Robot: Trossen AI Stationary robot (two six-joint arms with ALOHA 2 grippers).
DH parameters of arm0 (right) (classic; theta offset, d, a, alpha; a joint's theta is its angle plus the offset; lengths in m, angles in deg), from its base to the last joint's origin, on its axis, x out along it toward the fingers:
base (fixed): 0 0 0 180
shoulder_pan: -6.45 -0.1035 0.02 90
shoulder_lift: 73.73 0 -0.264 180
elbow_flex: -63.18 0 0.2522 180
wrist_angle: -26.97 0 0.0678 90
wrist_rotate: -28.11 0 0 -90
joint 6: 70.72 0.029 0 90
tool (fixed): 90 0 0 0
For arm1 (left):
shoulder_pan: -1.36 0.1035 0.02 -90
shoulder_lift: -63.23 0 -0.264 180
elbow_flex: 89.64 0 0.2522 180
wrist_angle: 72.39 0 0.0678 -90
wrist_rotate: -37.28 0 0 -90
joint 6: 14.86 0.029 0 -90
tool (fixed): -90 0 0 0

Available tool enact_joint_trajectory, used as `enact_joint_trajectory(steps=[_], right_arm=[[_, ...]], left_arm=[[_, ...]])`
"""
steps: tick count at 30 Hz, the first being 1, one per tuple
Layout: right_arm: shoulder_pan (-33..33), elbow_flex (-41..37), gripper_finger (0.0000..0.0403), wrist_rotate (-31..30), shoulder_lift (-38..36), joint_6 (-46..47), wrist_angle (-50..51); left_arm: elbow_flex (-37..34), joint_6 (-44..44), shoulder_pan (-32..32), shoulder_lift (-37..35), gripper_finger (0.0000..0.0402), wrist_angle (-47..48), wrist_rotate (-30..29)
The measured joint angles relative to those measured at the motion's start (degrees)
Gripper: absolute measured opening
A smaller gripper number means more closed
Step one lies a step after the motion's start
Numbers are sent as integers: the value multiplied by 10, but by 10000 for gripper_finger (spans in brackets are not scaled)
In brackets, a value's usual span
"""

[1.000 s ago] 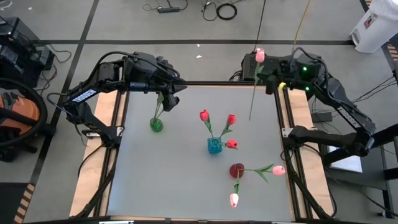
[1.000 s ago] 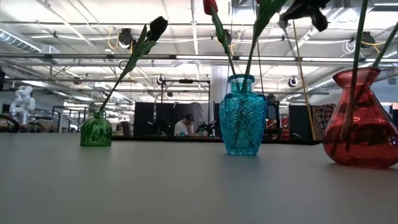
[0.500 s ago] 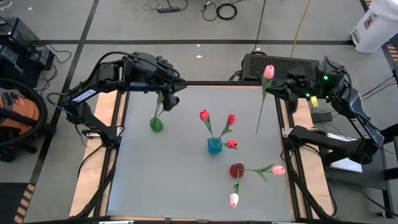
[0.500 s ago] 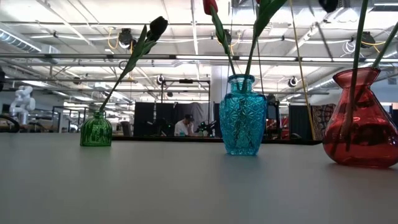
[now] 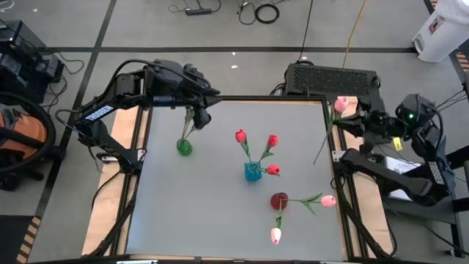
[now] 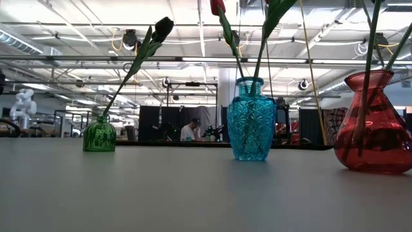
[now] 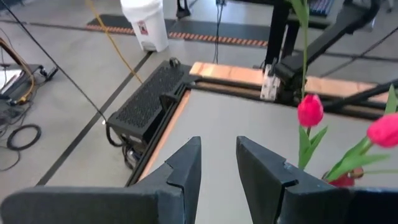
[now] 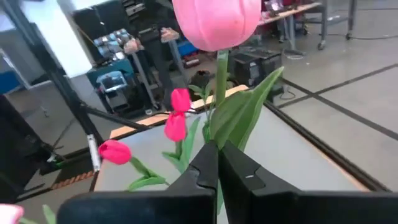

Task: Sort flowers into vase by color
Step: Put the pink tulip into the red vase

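Observation:
A green vase (image 5: 184,147) holds one near-black flower (image 6: 163,28). In the blue vase (image 5: 253,171) stand three red flowers (image 5: 240,136). The red vase (image 5: 279,200) holds two pink flowers (image 5: 328,199), which lean out toward the near and right edges. My left gripper (image 5: 201,110) hangs open above the green vase with nothing between its fingers (image 7: 186,165). My right gripper (image 5: 357,123) is over the table's right edge, shut on a pink tulip (image 5: 341,104). My right gripper pinches the pink tulip's green stem (image 8: 219,134) between its two shut fingers, a short way below the bud and beside a leaf (image 8: 249,106). The fingers reach in about level from the table's right side. The tulip is lifted clear, and its stem end (image 5: 316,160) slants down over the table.
A black perforated box (image 5: 330,77) sits just beyond the far edge. Wooden rails (image 5: 133,147) and dark frame bars run along both sides. A white bin (image 5: 440,29) stands on the floor at far right. A person (image 6: 191,131) shows far off.
My right gripper has swung from the far right corner toward the table's right and near edges, turning as it went. The pink tulip has gone with it, still held and clear of the table. The left arm and the vases have kept still.

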Motion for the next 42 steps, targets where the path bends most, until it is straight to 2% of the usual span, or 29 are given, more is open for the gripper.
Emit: enact_joint_trajectory(steps=[5, 9, 15, 17, 29, 42], right_arm=[[0, -82, 0, 41, -60, 39, -64], [0, -151, 0, 66, -95, 81, -156], [0, -237, 0, 121, -113, 160, -315], [0, -251, 0, 134, -111, 170, -334], [-3, -255, 0, 147, -99, 93, -345], [-144, -255, 0, 130, -61, 71, -348]], left_arm=[[0, 0, 0, 0, 109, -42, -17], [0, 0, 0, 0, 109, -60, -30], [0, 0, 0, 0, 109, -62, -40], [0, 0, 0, 2, 109, -62, -50], [0, -13, 0, 16, 109, -63, -54], [0, -30, 0, 35, 109, -58, -54]])
